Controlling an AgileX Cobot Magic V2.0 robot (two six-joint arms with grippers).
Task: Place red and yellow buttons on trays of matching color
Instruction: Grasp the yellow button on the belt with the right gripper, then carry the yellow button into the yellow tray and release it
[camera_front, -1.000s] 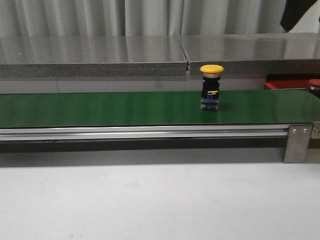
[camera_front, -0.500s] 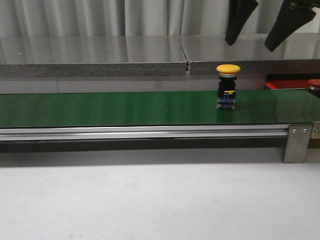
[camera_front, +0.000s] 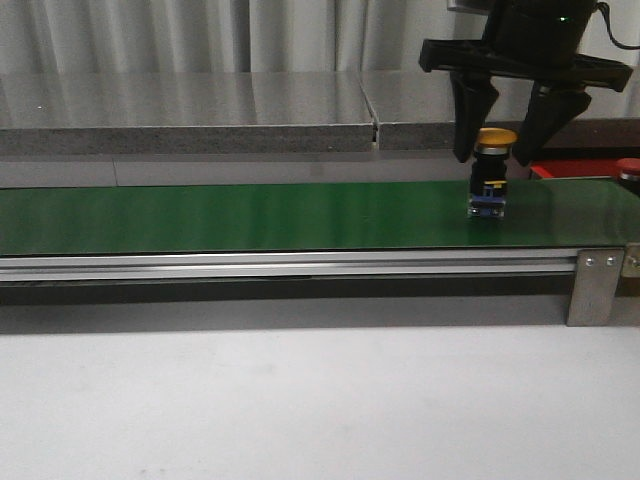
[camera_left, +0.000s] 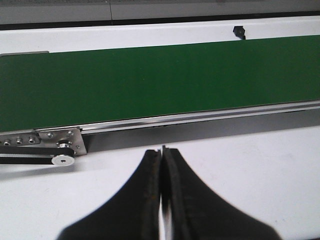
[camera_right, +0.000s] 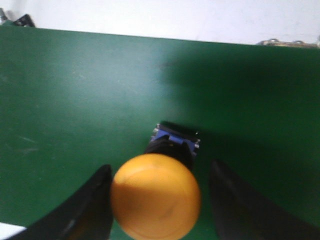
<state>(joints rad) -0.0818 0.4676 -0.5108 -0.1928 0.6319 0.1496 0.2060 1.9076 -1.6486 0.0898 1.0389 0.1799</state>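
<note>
Right now I am holding my right end effector (camera_front: 497, 150) spread wide over the yellow button (camera_front: 493, 172), one dark finger hanging on each side of its cap. From the front, the fingers are flanking the cap without clearly touching it; in my right wrist view the left-hand finger (camera_right: 92, 207) is sitting just beside the yellow dome (camera_right: 155, 195), while the other finger is standing a little apart from it. Nothing is being gripped yet.

The button is standing upright on the green belt (camera_front: 250, 215), near the belt's right end and about midway between its near and far edges. Its yellow cap is riding on a black body with a small blue block at the foot, which is resting on the belt.

Past the belt's right end, a strip of the red tray (camera_front: 570, 169) is showing behind my finger, and a red button (camera_front: 628, 168) is peeking in at the right edge of the front view, apparently on or just beside that tray; I cannot tell which.

My left end effector (camera_left: 162, 192) is clenched, its two fingers pressed together with nothing between them. It is hovering over the white counter (camera_left: 260, 170), on the near side of the belt's aluminium rail (camera_left: 200, 119), close to the bracket with the screws (camera_left: 57, 142).
</note>
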